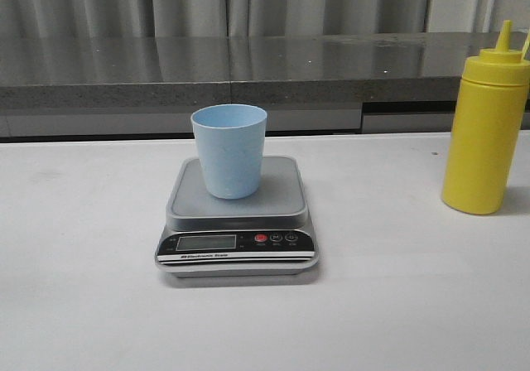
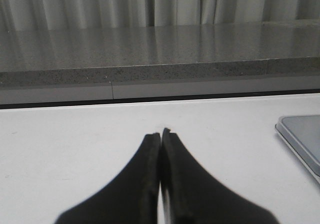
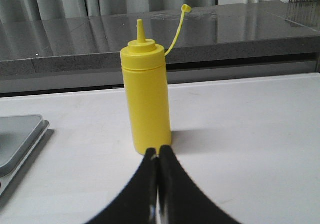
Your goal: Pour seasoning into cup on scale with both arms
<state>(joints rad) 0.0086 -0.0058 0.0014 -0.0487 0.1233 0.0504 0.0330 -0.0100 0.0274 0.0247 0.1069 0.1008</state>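
My left claw (image 2: 160, 136) is pressed together over bare table (image 1: 83, 305), pinching nothing, with only a corner of the scale (image 2: 302, 136) showing off to its right. My right claw (image 3: 158, 151) is likewise pressed together and empty, and the bottle (image 3: 146, 99) stands straight ahead of it, just beyond the tips, not touching that I can see. That bottle (image 1: 486, 131) is upright, long axis vertical, near the table's right edge, its cap hanging off to one side on the tether with the nozzle bare. Nearer the middle of the table sits the scale (image 1: 237, 214), panel toward the near edge, and the cup (image 1: 229, 150) stands upright on its platform, mouth up. I judge the right arm far closer to the bottle; it must spread first, then go forward around the body.
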